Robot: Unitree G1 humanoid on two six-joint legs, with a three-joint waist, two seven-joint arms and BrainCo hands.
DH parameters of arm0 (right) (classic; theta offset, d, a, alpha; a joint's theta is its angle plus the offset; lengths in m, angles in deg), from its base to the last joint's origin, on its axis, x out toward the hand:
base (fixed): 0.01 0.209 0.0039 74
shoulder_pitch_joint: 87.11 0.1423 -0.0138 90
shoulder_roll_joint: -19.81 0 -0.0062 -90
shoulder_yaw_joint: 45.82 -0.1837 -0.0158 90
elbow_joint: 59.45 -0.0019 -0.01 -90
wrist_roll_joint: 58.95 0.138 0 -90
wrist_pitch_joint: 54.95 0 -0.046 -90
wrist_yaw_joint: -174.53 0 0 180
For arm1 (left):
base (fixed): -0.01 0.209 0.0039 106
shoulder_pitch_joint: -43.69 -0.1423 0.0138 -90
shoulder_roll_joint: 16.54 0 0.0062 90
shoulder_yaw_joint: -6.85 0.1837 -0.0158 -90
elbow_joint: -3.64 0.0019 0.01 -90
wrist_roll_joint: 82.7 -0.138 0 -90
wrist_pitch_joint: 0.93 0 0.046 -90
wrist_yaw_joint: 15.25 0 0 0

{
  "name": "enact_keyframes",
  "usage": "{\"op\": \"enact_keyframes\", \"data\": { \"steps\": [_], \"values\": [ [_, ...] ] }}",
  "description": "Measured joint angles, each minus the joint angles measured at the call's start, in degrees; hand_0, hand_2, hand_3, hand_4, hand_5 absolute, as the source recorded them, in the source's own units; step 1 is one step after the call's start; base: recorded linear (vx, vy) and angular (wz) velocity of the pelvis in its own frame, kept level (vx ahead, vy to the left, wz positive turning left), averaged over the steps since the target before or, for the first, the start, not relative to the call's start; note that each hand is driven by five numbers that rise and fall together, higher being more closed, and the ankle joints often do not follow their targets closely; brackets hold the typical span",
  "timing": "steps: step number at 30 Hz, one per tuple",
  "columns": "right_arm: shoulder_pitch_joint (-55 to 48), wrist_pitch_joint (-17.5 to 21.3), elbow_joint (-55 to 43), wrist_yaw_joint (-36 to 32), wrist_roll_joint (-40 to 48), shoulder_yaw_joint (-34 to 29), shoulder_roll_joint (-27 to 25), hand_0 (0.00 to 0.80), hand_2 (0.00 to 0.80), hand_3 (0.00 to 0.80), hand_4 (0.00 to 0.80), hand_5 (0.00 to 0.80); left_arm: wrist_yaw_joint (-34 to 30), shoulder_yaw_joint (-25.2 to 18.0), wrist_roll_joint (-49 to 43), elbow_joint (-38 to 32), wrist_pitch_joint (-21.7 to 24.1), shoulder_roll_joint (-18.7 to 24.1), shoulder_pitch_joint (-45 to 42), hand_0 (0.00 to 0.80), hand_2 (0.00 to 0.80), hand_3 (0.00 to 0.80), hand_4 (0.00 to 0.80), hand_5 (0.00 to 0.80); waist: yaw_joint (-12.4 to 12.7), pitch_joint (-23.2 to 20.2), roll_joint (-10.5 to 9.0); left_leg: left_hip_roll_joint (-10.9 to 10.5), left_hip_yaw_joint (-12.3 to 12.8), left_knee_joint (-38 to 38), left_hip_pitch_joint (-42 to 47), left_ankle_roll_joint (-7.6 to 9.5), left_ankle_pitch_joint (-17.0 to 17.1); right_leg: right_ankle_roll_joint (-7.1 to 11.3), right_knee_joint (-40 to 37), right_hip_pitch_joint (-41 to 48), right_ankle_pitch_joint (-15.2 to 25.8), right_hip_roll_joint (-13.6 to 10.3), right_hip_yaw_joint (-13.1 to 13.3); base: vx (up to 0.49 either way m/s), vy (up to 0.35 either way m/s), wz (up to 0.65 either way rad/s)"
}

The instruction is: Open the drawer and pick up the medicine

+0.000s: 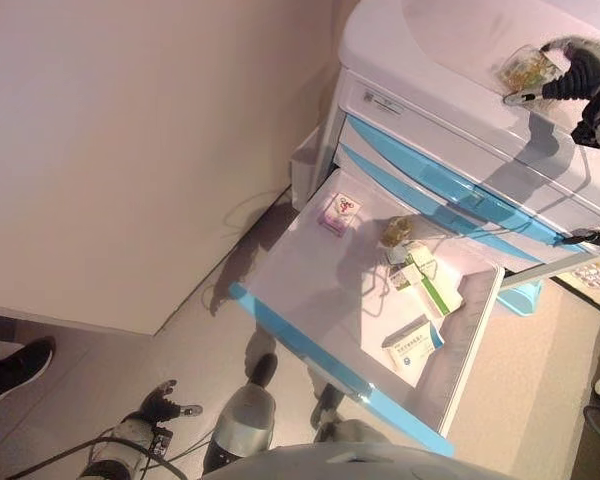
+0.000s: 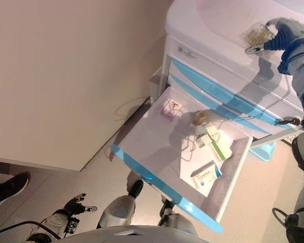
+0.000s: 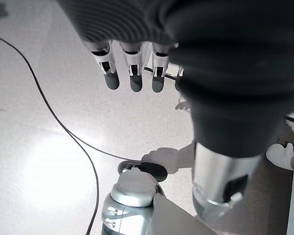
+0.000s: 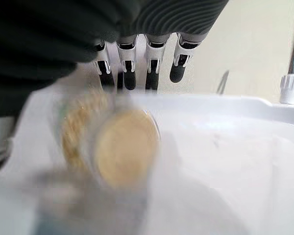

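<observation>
Boxes [image 1: 412, 345] in open drawer [image 1: 310, 300]

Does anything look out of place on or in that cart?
Nothing spilled or damaged. The drawer stands pulled fully out with boxes lying at mixed angles, and the right hand has a clear bottle on the cart top.

Clinic or pharmacy-like room. White plastic medical cart [image 1: 450, 60] with light-blue drawer fronts; open white drawer [image 1: 310, 290] holding small medicine boxes [image 1: 412, 343] and small amber bottle [image 1: 397, 231]. Plain beige wall [image 1: 130, 150], pale speckled floor [image 3: 49, 147].
</observation>
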Motion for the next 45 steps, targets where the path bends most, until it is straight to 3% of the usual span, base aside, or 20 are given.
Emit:
{"op": "enact_keyframes", "data": {
  "steps": [6,11,14,16,20,24,29,35,41,45],
  "values": [
    [-5.25,1.06,-10.79,14.25,7.36,-8.63,0.04,0.0,0.0,0.0,0.0,0.0,0.06,0.0,-0.04,0.29,0.54,-0.18,-1.59,0.0,0.0,0.0,0.0,0.0,-1.68,0.06,0.13,0.76,4.05,-1.21,2.77,0.29,-0.24,-0.1,0.0,1.04,0.08,0.47,2.19,-0.013,0.017,-0.21],
    [-13.88,6.39,-18.1,24.1,15.66,-21.68,0.75,0.0,0.0,0.0,0.0,0.0,-0.04,0.03,-0.29,1.2,0.45,-0.59,-1.46,0.0,0.0,0.0,0.0,0.0,-4.68,0.02,0.2,0.84,6.92,-1.96,4.78,0.62,-0.68,0.29,0.01,1.44,0.09,0.72,4.92,-0.019,0.022,-0.29],
    [-23.41,10.6,-22.54,28.44,23.32,-32.92,5.35,0.0,0.0,0.0,0.0,0.0,-0.46,0.35,-0.56,1.3,0.18,-1.15,-1.56,0.0,0.0,0.0,0.0,0.0,-6.62,-0.3,0.42,0.87,8.96,-2.03,6.03,0.98,-1.28,0.2,0.01,1.8,0.37,0.86,6.7,-0.036,0.025,-0.36],
    [-31.47,14.19,-25.07,29.78,29.09,-40.53,11.69,0.0,0.0,0.0,0.0,0.0,-0.83,0.58,-0.63,1.31,-0.41,-1.96,-1.35,0.0,0.0,0.0,0.0,0.0,-8.15,-0.65,0.82,0.95,10.74,-2.1,6.99,1.15,-1.7,0.16,0.01,1.98,0.87,1.08,8.27,-0.034,0.008,-0.44],
    [-45.71,18.11,-25.21,30.18,35.15,-46.08,22.26,0.0,0.0,0.0,0.0,0.0,-1.28,2.11,-0.73,1.66,-1.16,-3.95,-0.31,0.0,0.0,0.0,0.0,0.0,-12.06,-2.12,2.63,0.98,14.05,-2.37,7.89,1.6,-2.48,0.27,0.01,1.31,1.47,1.3,10.59,-0.037,-0.02,-0.48],
    [-58.55,19.26,-24.55,29.42,35.73,-45.24,29.62,0.0,0.0,0.0,0.0,0.0,-1.73,2.58,-0.74,2.38,-1.81,-5.67,1.29,0.0,0.0,0.0,0.0,0.0,-16.03,-3.63,4.62,1.36,17.46,-2.71,9.23,1.74,-3.35,0.46,0.01,0.9,1.71,1.83,13.25,-0.064,-0.02,-0.49],
    [-68.28,19.89,-16.69,26.99,33.16,-42.65,34.54,0.0,0.0,0.0,0.0,0.0,-2.01,4.29,-0.73,2.53,-2.47,-5.61,0.96,0.0,0.0,0.0,0.0,0.0,-18.39,-5.48,4.03,2.02,20.23,-2.75,9.47,1.39,-3.78,0.46,-0.28,-0.27,1.36,1.64,13.12,-0.062,-0.03,-0.3],
    [-73.01,16.32,0.7,21.86,26.41,-37.78,40.25,0.0,0.0,0.0,0.0,0.0,-3.31,5.61,-2.62,2.22,-3.19,-6.07,1.23,0.0,0.0,0.0,0.0,0.0,-19.43,-6.09,4.06,1.85,20.35,-2.75,9.52,1.44,-3.81,0.44,-0.02,-0.16,1.78,1.43,13.05,-0.042,-0.031,-0.01],
    [-73.64,12.78,5.93,18.18,20.58,-31.6,41.36,0.0,0.0,0.0,0.0,0.0,-6.1,10.66,-3.0,1.21,-1.82,-6.09,3.05,0.0,0.0,0.0,0.0,0.0,-19.66,-5.21,6.05,1.45,20.64,-2.69,7.16,1.73,-3.65,0.75,0.6,-2.73,2.16,1.08,13.16,-0.143,0.034,-0.02],
    [-70.1,11.48,8.04,16.14,16.39,-26.78,40.7,0.0,0.0,0.0,0.0,0.0,-6.9,13.8,-2.82,-1.32,-0.88,-6.18,6.69,0.0,0.0,0.0,0.0,0.0,-19.84,-0.89,7.8,0.75,20.62,-1.25,2.99,1.93,-3.29,0.53,0.85,-6.45,3.58,0.84,13.49,-0.201,0.066,-0.03]
  ]
}}
